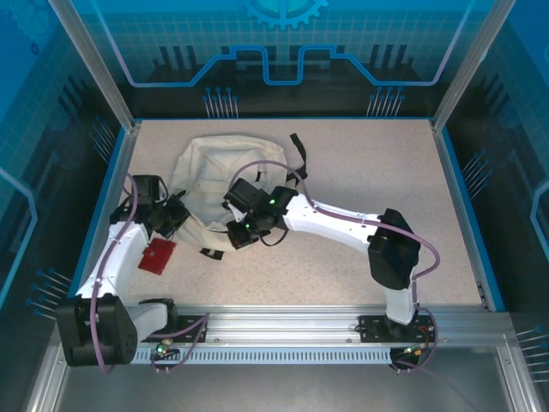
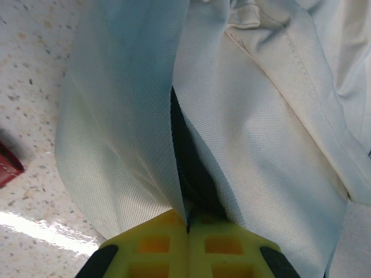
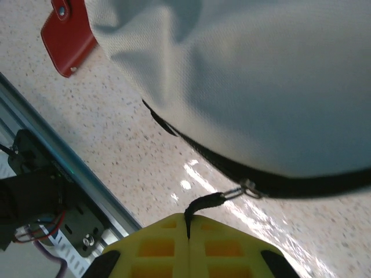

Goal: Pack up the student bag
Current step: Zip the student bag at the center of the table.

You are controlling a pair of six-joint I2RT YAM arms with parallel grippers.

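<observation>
The soft cream cloth student bag [image 1: 214, 176] with black straps lies flat on the speckled table [image 1: 369, 172], toward the back left, and both arms reach in to its near edge. A flat red case [image 1: 157, 256] with small metal studs lies on the table just beside the bag's near left corner. I think it waits there to go inside.

My left gripper [image 2: 186, 227] is pressed tight together on the bag. Its two yellow fingers [image 2: 156, 246] pinch a fold of the cream cloth, right where a dark zipper line runs up between two flaps. I think it holds the cloth there so the bag cannot slide or bunch up.

My right gripper [image 3: 188, 223] is at the bag's lower edge, and it is pressed together too. Its yellow fingers [image 3: 220, 249] pinch the short black zipper cord [image 3: 203, 204]. The cord ends in a little metal ring on the black zipper band along the bag's edge. The cord bends between the fingers and the ring.

So one gripper holds the cloth and the other holds the zipper. To me that looks like the step of opening the bag. From the top view I cannot tell how far the zipper is open. The red case is not yet inside.
</observation>
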